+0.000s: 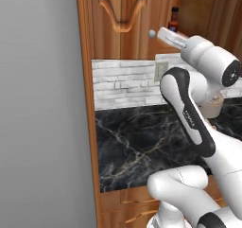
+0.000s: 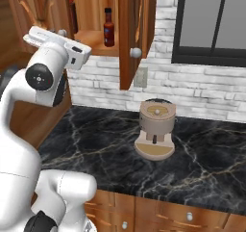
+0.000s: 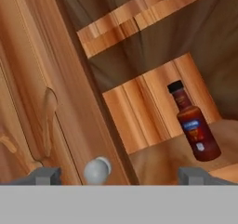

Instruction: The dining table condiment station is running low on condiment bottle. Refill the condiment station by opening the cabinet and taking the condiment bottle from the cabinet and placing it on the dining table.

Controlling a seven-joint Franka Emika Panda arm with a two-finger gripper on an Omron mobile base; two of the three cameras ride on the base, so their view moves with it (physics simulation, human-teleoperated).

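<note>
Nearest in the hand view, the hand [image 3: 118, 174] is being held wide open w/ nothing in it; the two dark finger tips are showing at the lower left and lower right of the frame, well apart. Between them, low and left of centre, the round silver knob [image 3: 97, 170] of the closed left door is sitting just beside the door's edge.

Step in hand, as judged: w/ the right door [image 2: 130, 33] already swung out, the reach into the cabinet [image 3: 153, 102] for the condiment bottle [image 3: 193, 122] is being set up. The bottle is standing upright on the lower shelf, right of centre in the hand view, apart from the back wall; in the right base view it is being seen at top centre, in the open half, beside the swung-out door.

To do it well:
- The hand is being aimed too far left, so a shift toward the frame's right is needed until the bottle is centred between the tips.
- The jaws are to be kept wide during approach, w/ the left door's edge and knob being cleared.
- The grip is best taken on the body below the neck, approx. at the label, since a slim bottle is easily tipped.

Farther off, the coffee grinder-like appliance [image 2: 155, 130] is standing on the black marble surface [image 2: 96, 149] below, clear of the path.
</note>
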